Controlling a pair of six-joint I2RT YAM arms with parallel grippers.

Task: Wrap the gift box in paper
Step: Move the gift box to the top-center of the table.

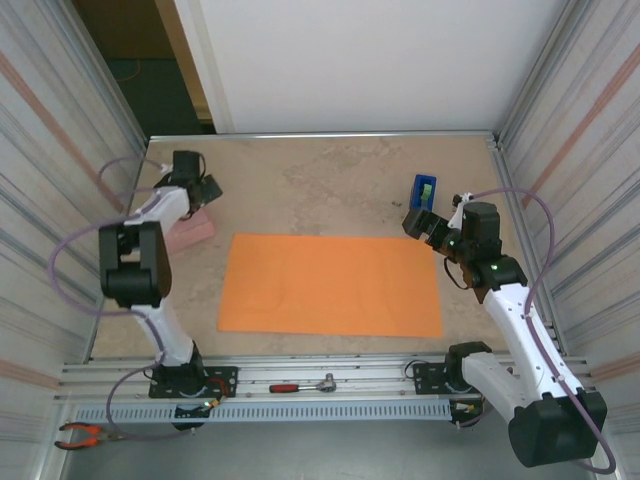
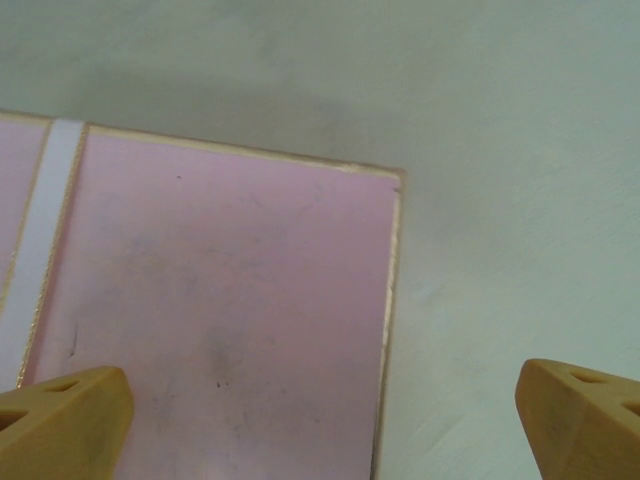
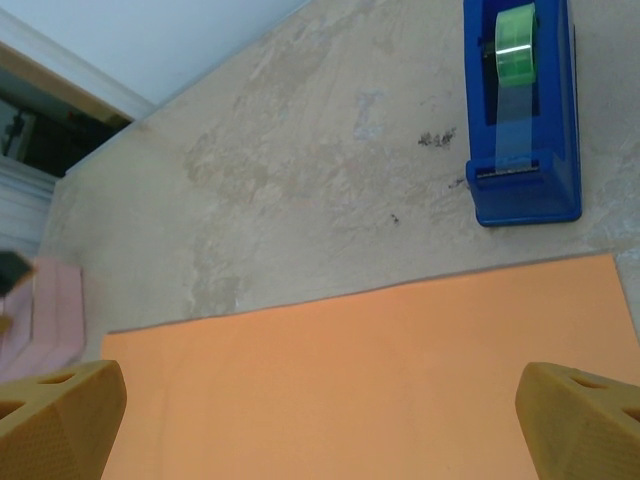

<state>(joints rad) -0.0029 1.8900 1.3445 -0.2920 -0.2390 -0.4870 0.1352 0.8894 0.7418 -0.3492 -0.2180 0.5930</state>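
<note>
The mottled beige bench (image 1: 330,170) takes up most of the overhead view, walled in on three sides. The paper (image 1: 330,285), a plain orange sheet, lies flat at its middle, long side running left to right.

The left gripper (image 1: 200,195) hangs over the gift box (image 1: 190,232), which sits on the bare bench just off the paper's far left corner and apart from it. From above the box is a pale pink patch half hidden under the arm. The left wrist view shows its lid (image 2: 220,300) close up, with a thin gold edge and a white band (image 2: 45,250) across it. There the left gripper (image 2: 320,420) is spread wide, one yellow fingertip (image 2: 65,420) over the lid and the other beyond the box's edge, over the bench. Whether a tip touches the lid is hard to say.

The right gripper (image 1: 422,222) hovers at the paper's far right corner. Its wrist view shows it (image 3: 320,420) spread wide too, with nothing between the fingers, the paper (image 3: 360,380) below and the box (image 3: 55,310) small at the left edge.

The blue tape dispenser (image 1: 424,190) stands just beyond that corner. The wrist view shows its green roll of tape (image 3: 516,35) and the gap between dispenser (image 3: 522,110) and paper.

On the near rail lie a red-handled ratchet wrench (image 1: 305,385) and, lower left, orange-handled pliers (image 1: 80,435).
</note>
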